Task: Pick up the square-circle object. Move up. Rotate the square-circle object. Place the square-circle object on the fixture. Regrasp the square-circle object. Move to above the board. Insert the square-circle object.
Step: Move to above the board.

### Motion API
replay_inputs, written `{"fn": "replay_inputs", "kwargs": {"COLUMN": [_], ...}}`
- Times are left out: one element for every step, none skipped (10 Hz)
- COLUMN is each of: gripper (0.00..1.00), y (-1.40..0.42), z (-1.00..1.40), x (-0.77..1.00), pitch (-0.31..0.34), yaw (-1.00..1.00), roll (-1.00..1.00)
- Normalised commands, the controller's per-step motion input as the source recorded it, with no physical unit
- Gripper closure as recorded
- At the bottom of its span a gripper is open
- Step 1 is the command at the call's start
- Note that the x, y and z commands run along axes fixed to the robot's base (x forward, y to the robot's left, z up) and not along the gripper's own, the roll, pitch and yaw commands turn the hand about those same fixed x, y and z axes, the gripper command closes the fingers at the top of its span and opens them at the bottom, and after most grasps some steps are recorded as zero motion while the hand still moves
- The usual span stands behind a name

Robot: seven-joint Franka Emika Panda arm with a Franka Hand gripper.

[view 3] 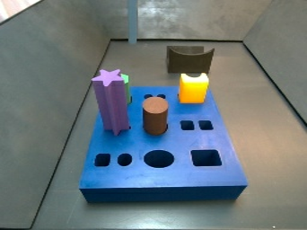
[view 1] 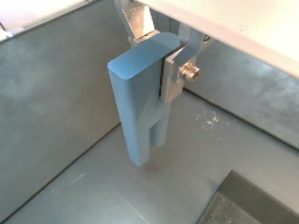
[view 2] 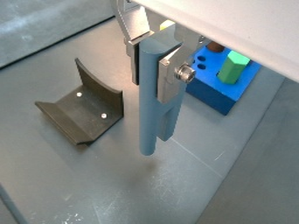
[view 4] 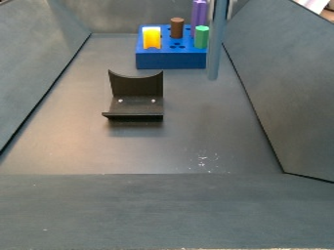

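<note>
While most of the arm stays out of sight, the gripper (view 1: 162, 54) shows in both wrist views only as its lower part, cut off at the picture edge, and in a side view nothing of it can be made out beyond a thin grey-blue strip (view 3: 131, 20) dropping in from the frame edge, at about 11 o'clock from the fixture (view 3: 189, 59).

The fingers (view 1: 176, 70) are closed on the upper end of the square-circle object (view 1: 140, 105), a silver plate with a screw pressed against one flat side; the opposite finger shows on the peg's other side. In a wrist view the same grip appears, the fingers (view 2: 170, 74) clamping the square-circle object (view 2: 155, 114) near its top.

The peg hangs upright, long axis vertical, free end pointing down and clear of the grey floor. Its lower end splits into two prongs in a wrist view.

The fixture (view 2: 79, 112) sits on the floor beside the hanging peg, apart from it. The board (view 2: 222, 83) lies behind the peg, partly hidden by gripper and frame edge, with a green piece (view 2: 237, 67) standing on it.

In a side view the board (view 3: 162, 144) carries a purple star peg (view 3: 111, 103), a brown cylinder (view 3: 155, 117) and a yellow block (view 3: 193, 87). In a side view the peg (view 4: 222, 24) hangs just at 3 o'clock of the board (view 4: 173, 57), its top cut off.
</note>
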Motion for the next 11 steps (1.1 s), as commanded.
{"fn": "replay_inputs", "kwargs": {"gripper": [1.00,1.00,1.00,1.00,1.00,1.00,1.00,1.00,1.00,1.00,1.00], "y": [0.04,0.03,0.03,0.02,-1.00,-1.00,-1.00,-1.00,-1.00,-1.00,-1.00], "z": [0.71,0.57,0.44,0.25,0.25,0.23,0.25,0.25,0.25,0.25,0.26], "x": [0.00,-0.01,-0.01,-0.01,0.14,0.14,0.14,0.14,0.15,0.16,0.16], "pitch": [0.031,0.025,0.020,0.023,0.033,0.034,0.044,0.049,0.071,0.079,0.078], "yaw": [-0.02,-0.02,-0.02,-0.02,0.07,0.07,0.07,0.04,0.03,0.02,0.02], "roll": [-0.16,-0.17,-0.17,-0.15,0.15,0.17,0.19,0.13,0.09,0.05,0.02]}}
